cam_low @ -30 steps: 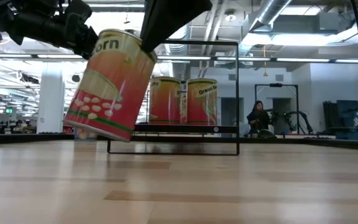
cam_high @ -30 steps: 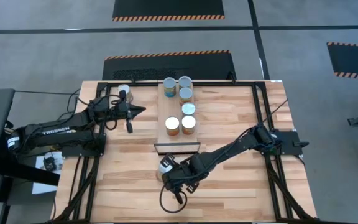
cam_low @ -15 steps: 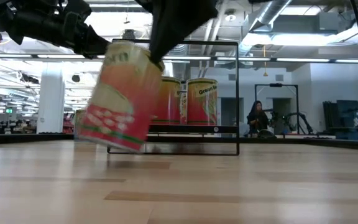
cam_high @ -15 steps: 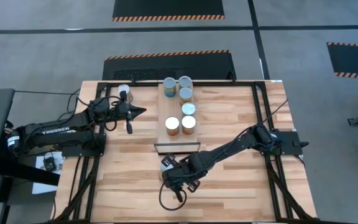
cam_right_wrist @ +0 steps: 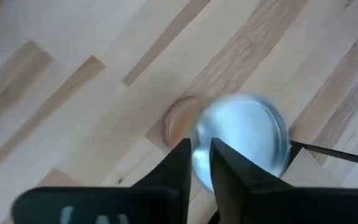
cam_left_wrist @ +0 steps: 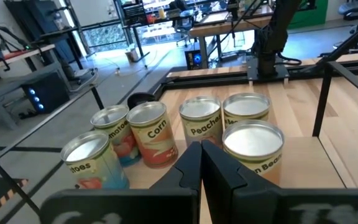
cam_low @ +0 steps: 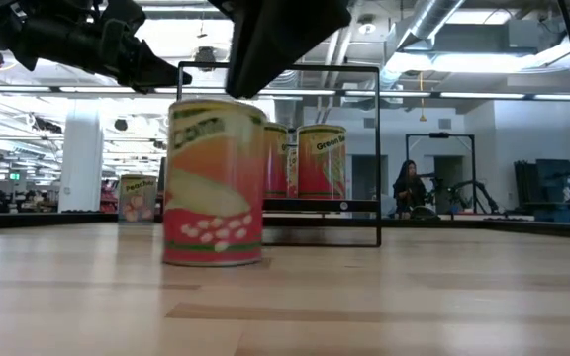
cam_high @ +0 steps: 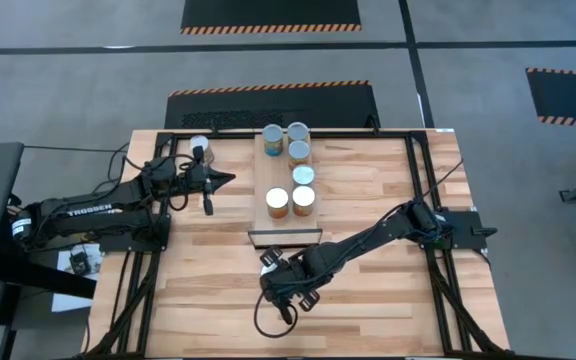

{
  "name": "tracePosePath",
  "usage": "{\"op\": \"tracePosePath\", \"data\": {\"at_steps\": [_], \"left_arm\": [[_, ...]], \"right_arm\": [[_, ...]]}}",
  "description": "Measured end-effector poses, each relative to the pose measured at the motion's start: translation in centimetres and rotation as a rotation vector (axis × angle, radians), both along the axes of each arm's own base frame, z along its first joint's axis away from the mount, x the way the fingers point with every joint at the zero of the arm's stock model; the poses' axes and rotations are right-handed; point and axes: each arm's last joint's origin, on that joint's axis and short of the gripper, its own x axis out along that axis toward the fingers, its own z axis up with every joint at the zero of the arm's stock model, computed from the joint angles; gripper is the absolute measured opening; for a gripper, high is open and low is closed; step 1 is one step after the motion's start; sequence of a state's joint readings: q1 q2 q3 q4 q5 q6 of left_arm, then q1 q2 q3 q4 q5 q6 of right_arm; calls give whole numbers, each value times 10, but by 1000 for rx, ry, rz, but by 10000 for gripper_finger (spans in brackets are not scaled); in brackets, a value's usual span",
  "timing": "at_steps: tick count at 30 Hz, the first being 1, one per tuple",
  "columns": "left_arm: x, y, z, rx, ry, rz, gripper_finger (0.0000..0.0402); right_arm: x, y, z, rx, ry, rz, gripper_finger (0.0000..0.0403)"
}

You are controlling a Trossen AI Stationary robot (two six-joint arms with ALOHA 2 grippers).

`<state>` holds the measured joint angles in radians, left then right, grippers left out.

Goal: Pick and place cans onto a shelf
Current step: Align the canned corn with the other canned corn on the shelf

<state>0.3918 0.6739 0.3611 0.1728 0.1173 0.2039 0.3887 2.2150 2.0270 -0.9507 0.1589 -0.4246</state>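
Right gripper (cam_high: 276, 268) is hanging fingertips-down right over a Corn can (cam_low: 215, 183). Its fingers are standing only narrowly apart with nothing between them. The can is sitting upright on the table (cam_high: 388, 300) directly under the tips. I can't tell whether the tips are touching the lid.

Step, as I read it: the pick of this can is in hand, with no grip on it yet. The shelf (cam_high: 284, 228) is lying just beyond the gripper, with its bare near end closest. Six cans are already standing on it farther off.

Next move probably calls for widening the fingers to clear the can's body and dropping around its sides. Then it needs closing, lifting clear of the shelf's front edge and setting the can on that bare near end.

Pose: the right arm is reaching low across the table from its base, elbow stretched out and wrist pitched down.

Left gripper (cam_high: 226, 180) is waiting closed and empty, well away on the shelf's far side. One more can (cam_high: 200, 145) is standing on the table behind it.
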Motion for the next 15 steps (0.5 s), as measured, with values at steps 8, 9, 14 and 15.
{"op": "tracePosePath", "data": {"at_steps": [8,9,14,15], "left_arm": [[0,0,-1,-8,5,1,0],[0,0,-1,-9,7,1,0],[0,-1,-1,-11,12,-22,0],[0,-1,-2,-13,15,-34,0]], "right_arm": [[-7,2,26,6,-31,-73,103],[-11,2,36,16,-37,-98,98],[-33,0,65,37,-16,-246,50],[-39,-1,67,13,-5,-273,37]]}}
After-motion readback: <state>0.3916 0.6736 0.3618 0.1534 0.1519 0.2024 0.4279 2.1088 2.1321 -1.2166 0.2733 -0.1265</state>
